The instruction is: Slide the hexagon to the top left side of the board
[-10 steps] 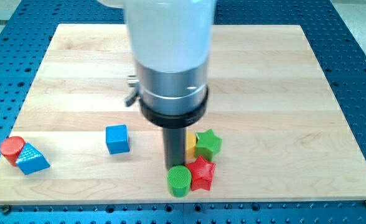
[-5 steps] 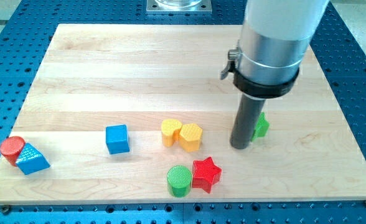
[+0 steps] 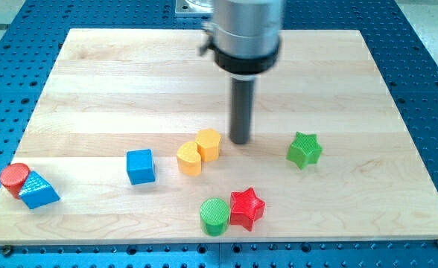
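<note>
The yellow hexagon point(image 3: 208, 144) sits near the board's middle, touching a yellow heart point(image 3: 189, 158) at its lower left. My tip point(image 3: 240, 141) rests on the board just to the right of the hexagon, very close to it or touching it. The rod rises straight up from the tip to the arm's grey body at the view's top.
A green star point(image 3: 303, 150) lies right of the tip. A red star point(image 3: 246, 208) and a green cylinder point(image 3: 214, 216) touch near the bottom edge. A blue cube point(image 3: 140, 166) lies left of the heart. A red cylinder point(image 3: 14, 179) and a blue triangle point(image 3: 38, 191) sit at the bottom left.
My tip went from the green star's left side up and left to the hexagon's right. The hexagon shifted left and slightly up, and the heart shifted left. The green star is now uncovered.
</note>
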You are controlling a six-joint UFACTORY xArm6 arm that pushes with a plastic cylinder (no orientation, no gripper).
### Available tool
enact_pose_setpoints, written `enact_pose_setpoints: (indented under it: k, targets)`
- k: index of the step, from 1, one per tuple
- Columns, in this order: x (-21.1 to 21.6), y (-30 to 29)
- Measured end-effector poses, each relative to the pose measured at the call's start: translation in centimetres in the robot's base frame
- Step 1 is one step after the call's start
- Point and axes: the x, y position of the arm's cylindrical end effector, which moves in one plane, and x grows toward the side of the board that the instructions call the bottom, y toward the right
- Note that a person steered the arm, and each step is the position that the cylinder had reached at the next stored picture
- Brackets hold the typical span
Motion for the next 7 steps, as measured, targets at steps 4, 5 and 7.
enact_pose_setpoints:
  k: [4,5,7]
  targets:
    - [-4.1,-19.1]
    - [-11.6,-23.0]
    - [-20.0,-26.1]
